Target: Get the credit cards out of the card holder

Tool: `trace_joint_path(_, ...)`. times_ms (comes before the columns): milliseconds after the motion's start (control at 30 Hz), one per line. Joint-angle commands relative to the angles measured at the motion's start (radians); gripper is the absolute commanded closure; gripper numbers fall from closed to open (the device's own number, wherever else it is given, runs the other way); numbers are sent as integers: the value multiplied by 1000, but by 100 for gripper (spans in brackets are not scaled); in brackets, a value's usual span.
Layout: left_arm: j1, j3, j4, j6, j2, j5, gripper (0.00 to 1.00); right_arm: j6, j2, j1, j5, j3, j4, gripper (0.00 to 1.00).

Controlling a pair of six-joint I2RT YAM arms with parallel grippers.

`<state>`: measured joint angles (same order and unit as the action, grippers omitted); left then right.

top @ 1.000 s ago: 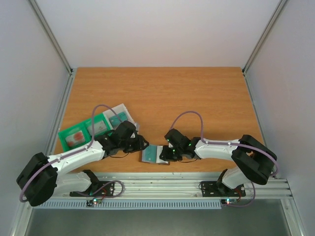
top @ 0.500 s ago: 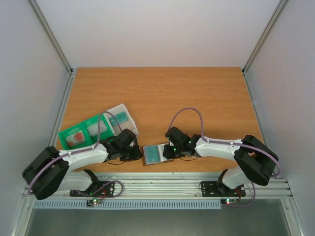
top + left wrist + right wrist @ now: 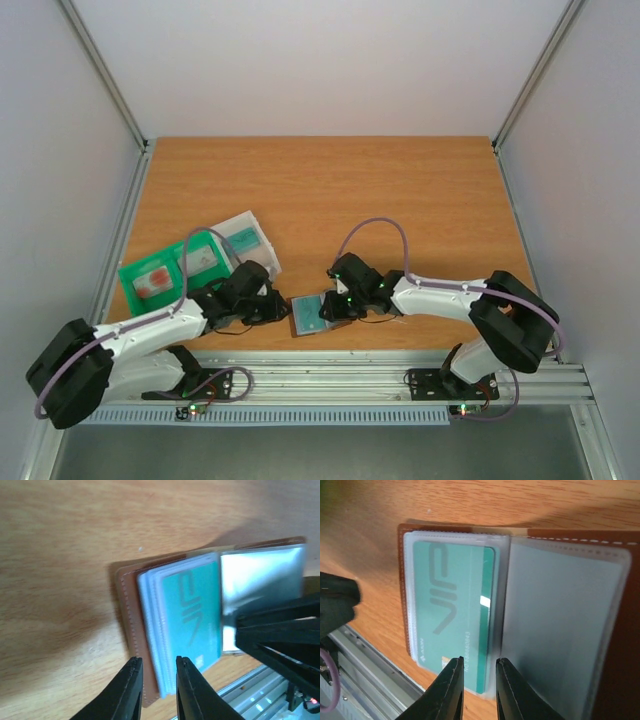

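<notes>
The holder [image 3: 308, 315] lies open and flat on the counter [image 3: 330, 190], low and centre in the top view, just above the metal rail [image 3: 330, 380]. Its brown cover faces down and its clear sleeves face up. In the right wrist view a teal card [image 3: 455, 610] sits in the top sleeve of the stack on the left half. The sleeve on the right half shows a plain grey face.

The left end effector [image 3: 284, 310] reaches in from the left of the frame to the holder's left edge. In the left wrist view its fingers [image 3: 132, 690] stand close together with a narrow gap at the bottom of the frame. The brown cover's lower corner and the edge of the sleeve stack show in that gap. Whether they are pinched I cannot tell.

The right end effector [image 3: 328, 308] comes in from the right, over the holder's right half. In its own view its fingers [image 3: 451, 690] also stand close together with a narrow gap, and the teal card's lower edge and the fold of the sleeves show there. Grip or no grip, I cannot tell.

At the left of the top view a green tray [image 3: 128, 275] holds pale cards [image 3: 152, 283], one with a red blotch. A translucent box [image 3: 262, 252] lies just beside the tray's upper right end
</notes>
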<state>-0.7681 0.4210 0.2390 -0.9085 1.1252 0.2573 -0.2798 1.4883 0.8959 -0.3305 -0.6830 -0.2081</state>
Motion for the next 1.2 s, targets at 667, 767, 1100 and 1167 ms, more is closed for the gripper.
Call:
trace_joint_path(667, -5, 13, -229, 64, 193, -62, 91, -162, 11, -42, -67, 184, 338, 78)
trace_joint_path(767, -5, 35, -171, 74, 202, -93, 91, -183, 14, -64, -104, 207, 392, 80)
trace_joint_path(1100, -5, 41, -101, 73, 133, -123, 93, -211, 39, -69, -146, 229, 463, 84)
trace_joint_path(1167, -5, 46, -93, 73, 100, -101, 93, -210, 41, -69, -149, 221, 461, 84)
